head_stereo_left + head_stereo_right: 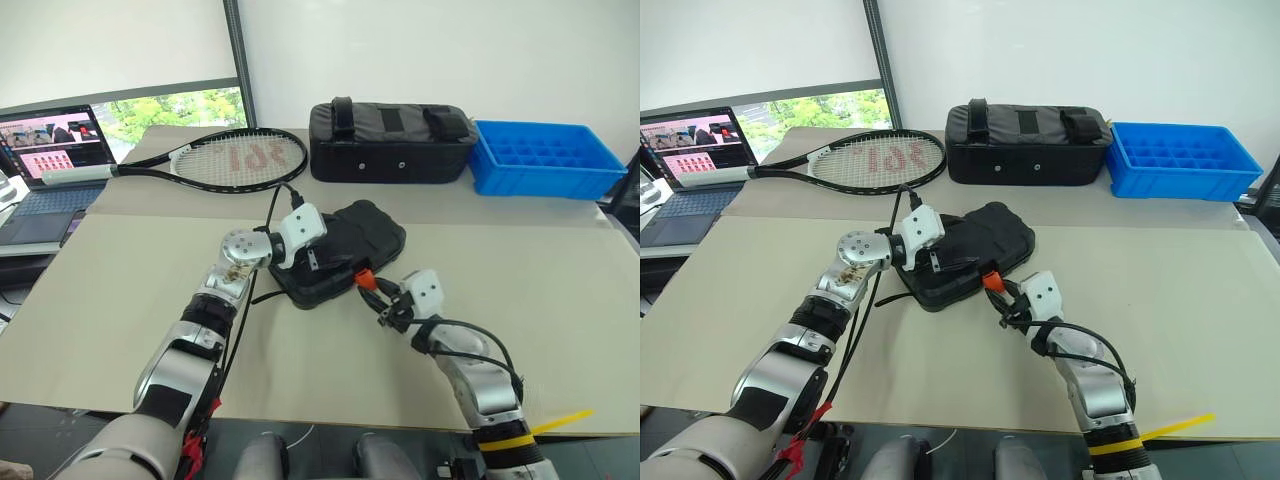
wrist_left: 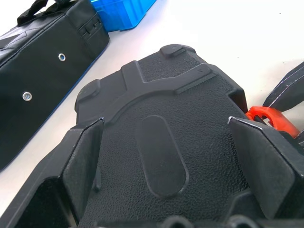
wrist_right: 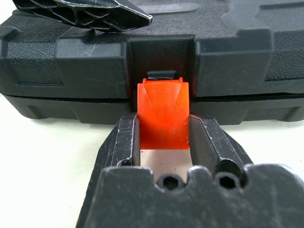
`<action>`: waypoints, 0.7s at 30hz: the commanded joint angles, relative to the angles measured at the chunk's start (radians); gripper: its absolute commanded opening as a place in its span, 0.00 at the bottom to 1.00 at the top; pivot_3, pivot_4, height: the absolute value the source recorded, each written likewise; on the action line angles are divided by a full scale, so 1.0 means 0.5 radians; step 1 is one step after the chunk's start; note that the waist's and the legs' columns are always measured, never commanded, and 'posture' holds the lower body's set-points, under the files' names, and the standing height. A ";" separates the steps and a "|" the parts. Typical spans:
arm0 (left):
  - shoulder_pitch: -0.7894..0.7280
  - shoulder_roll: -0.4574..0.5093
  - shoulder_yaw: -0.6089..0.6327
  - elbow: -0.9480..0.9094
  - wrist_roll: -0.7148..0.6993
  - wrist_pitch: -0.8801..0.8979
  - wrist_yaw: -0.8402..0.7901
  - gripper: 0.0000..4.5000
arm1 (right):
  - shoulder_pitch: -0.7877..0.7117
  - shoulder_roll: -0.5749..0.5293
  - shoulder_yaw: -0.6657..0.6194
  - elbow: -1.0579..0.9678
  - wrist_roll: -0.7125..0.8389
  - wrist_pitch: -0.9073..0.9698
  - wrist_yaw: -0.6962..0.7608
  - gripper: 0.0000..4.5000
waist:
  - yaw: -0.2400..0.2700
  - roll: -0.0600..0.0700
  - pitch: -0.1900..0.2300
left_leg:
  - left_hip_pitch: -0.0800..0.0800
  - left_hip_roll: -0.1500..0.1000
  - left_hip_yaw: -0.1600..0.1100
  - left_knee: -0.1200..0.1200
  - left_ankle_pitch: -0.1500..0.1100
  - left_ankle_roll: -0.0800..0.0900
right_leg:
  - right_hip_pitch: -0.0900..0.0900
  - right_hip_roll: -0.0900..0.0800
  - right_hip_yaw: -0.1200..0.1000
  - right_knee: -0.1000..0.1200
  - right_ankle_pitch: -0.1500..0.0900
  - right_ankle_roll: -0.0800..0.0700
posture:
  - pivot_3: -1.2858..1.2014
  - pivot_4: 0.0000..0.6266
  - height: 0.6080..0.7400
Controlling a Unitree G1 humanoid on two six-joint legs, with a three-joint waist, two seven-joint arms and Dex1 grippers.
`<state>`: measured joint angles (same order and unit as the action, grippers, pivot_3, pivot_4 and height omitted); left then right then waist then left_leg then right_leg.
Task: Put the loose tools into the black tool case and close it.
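My left end effector [image 1: 312, 262] rests wide open on the closed black tool case [image 1: 375, 235]; my right end effector [image 3: 164, 135] grips the orange latch [image 3: 163, 114]. Next I think I must press it down until it locks.

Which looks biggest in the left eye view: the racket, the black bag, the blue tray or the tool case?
Biggest to smallest as they look:
1. tennis racket
2. black bag
3. blue tray and tool case look about alike; the case sits nearer the camera, so I won't rank them.
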<state>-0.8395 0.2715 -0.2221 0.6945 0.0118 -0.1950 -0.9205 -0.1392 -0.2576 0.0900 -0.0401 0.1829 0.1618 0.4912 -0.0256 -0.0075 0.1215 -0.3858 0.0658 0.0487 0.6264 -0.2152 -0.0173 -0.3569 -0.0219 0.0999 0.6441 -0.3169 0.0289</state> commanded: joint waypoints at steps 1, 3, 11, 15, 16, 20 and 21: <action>0.070 0.010 -0.099 0.075 0.092 0.031 -0.069 1.00 | -0.081 0.043 -0.138 0.012 0.061 -0.225 -0.033 0.26 | -0.002 0.000 0.000 | 0.000 0.000 0.000 0.000 0.000 0.000 | 0.000 0.000 0.000 0.000 0.000 0.000 | 0.52 0.24 0.76; 0.068 0.011 -0.100 0.081 0.094 0.030 -0.073 1.00 | -0.093 0.052 -0.135 0.057 0.046 -0.271 -0.030 0.26 | -0.002 0.000 0.000 | 0.001 0.000 0.000 0.000 0.000 0.000 | 0.001 0.000 0.000 0.001 0.000 0.000 | 0.52 0.24 0.76; 0.072 0.016 -0.104 0.092 0.102 0.024 -0.075 1.00 | -0.097 0.115 -0.184 0.188 0.099 -0.535 0.028 0.26 | -0.004 0.000 0.000 | 0.002 0.000 0.000 0.001 0.000 0.000 | 0.001 0.000 0.000 0.002 0.000 0.000 | 0.52 0.24 0.76; 0.075 0.014 -0.109 0.093 0.105 0.021 -0.080 1.00 | -0.108 0.141 -0.197 0.241 0.104 -0.637 0.043 0.26 | -0.003 0.000 0.000 | 0.001 0.000 0.000 0.001 0.000 0.000 | 0.001 0.000 0.000 0.002 0.000 0.000 | 0.52 0.24 0.76; 0.074 0.014 -0.109 0.095 0.105 0.021 -0.081 1.00 | -0.111 0.147 -0.200 0.254 0.107 -0.660 0.044 0.26 | -0.003 0.000 0.000 | 0.001 0.000 0.000 0.000 0.000 0.000 | 0.001 0.000 0.000 0.002 0.000 0.000 | 0.52 0.24 0.76; 0.071 0.013 -0.110 0.105 0.107 0.018 -0.083 1.00 | -0.123 0.168 -0.205 0.293 0.113 -0.736 0.057 0.26 | -0.003 0.000 0.000 | 0.001 0.000 0.000 0.000 0.000 0.000 | 0.001 0.000 0.000 0.002 0.000 0.000 | 0.52 0.24 0.76; 0.072 0.012 -0.112 0.106 0.109 0.017 -0.083 1.00 | -0.126 0.171 -0.206 0.304 0.113 -0.759 0.063 0.26 | -0.003 0.000 0.000 | 0.001 0.000 0.000 0.000 0.000 0.000 | 0.001 0.000 0.000 0.002 0.000 0.000 | 0.52 0.24 0.76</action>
<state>-0.8408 0.2715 -0.2223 0.7044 0.0134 -0.1992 -0.9262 -0.1429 -0.1798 0.0553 0.1639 0.1867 -0.1244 0.5334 -0.0271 -0.0074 0.1216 -0.3852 0.0658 0.0487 0.6265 -0.2152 -0.0173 -0.3562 -0.0219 0.1001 0.6450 -0.3169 0.0289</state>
